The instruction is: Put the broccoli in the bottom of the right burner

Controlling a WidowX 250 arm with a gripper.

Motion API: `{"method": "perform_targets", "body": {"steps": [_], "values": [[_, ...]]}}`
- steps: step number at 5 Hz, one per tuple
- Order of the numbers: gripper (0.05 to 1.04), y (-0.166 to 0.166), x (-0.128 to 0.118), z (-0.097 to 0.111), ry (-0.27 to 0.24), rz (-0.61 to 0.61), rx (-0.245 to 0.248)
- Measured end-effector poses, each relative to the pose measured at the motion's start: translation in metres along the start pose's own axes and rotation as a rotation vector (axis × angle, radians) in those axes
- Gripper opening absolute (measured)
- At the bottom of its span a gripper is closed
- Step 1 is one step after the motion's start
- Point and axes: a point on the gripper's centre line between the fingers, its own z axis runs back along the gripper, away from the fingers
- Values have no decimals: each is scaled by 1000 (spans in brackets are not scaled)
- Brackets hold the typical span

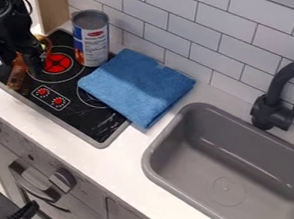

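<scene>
Counter (127, 154) | fingers (21, 62) apart, hold: cannot tell | blue cloth (137, 86) overhangs stovetop (87, 121) edge

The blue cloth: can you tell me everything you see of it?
The blue cloth looks soft and fuzzy, like a towel. It's folded into a flat, roughly square stack. It lies aslant, partly on the black stovetop and partly on the white counter, hiding part of a burner. A can stands by its left side; I can't tell if they touch.

A toy kitchen is shown, marked by the stove (96, 134) at left, the grey sink (167, 136) at lower right and the tiled wall (242, 40) above.
</scene>
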Motion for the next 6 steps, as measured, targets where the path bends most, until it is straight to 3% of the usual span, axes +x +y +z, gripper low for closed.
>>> {"method": "perform_targets", "body": {"steps": [1, 3, 4, 5, 6], "values": [[999, -3, -6, -9, 25, -4, -17], [999, 22, 9, -24, -6, -302, 36], [999, 47, 28, -32, 15, -396, 82], [999, 65, 48, -38, 48, -409, 124], [999, 78, 66, -37, 39, -409, 140]]}}
